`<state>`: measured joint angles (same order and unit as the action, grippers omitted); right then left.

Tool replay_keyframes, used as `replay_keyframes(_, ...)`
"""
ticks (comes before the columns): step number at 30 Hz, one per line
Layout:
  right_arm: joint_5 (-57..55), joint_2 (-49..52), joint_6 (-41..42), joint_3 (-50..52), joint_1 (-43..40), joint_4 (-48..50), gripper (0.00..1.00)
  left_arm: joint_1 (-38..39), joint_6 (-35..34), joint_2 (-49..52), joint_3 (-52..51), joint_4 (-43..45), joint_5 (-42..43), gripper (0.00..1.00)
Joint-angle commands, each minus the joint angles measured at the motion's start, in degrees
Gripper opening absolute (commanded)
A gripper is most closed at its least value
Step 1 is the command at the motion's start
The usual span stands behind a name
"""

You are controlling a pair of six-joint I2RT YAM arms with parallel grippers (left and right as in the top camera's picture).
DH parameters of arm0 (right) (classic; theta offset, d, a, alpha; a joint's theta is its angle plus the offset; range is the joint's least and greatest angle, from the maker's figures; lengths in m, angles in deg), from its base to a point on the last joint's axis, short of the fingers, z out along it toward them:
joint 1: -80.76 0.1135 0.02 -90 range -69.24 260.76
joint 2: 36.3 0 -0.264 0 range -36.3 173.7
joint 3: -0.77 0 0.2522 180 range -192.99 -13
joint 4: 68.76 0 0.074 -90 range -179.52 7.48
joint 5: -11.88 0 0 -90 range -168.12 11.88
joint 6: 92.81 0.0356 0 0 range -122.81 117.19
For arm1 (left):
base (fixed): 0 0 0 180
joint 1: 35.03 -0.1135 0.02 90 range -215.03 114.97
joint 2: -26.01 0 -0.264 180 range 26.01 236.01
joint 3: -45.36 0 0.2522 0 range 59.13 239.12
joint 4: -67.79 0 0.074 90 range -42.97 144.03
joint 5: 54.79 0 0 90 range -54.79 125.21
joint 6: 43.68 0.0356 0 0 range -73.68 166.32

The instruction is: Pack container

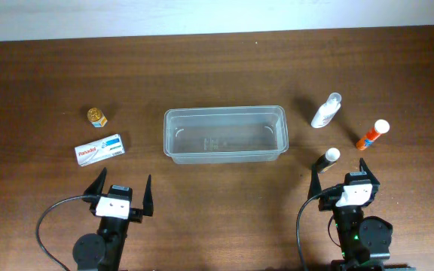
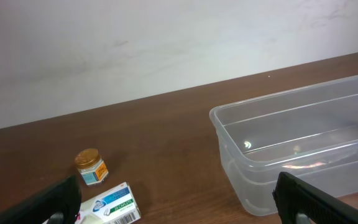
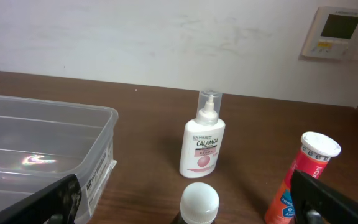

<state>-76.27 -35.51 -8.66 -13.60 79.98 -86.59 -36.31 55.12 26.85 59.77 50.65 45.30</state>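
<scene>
On the dark wooden table, a small gold-lidded jar stands just beyond a white and blue cardboard box, which the left wrist view cuts off at its bottom edge. The left gripper hangs nearby with its fingers spread. At the centre lies the clear rectangular plastic container, with nothing inside. To the right are a white calamine pump bottle, a dark bottle with a white cap and an orange tube with a white cap. The right gripper is spread wide, its left finger just beside the dark bottle. In the right wrist view only that bottle's cap shows.
</scene>
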Motion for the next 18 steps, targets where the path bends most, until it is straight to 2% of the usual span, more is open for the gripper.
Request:
replay_keyframes(1, 0.9, -0.6, 0.1, 0.3, -0.4, -0.2, 0.98, -0.2, -0.3, -0.5, -0.1, -0.3, 0.0, 1.00)
replay_keyframes(18, 2.3, -0.6, 0.4, -0.4, -0.4, 1.2, 0.98, -0.2, -0.3, -0.5, -0.1, -0.3, 0.0, 0.99)
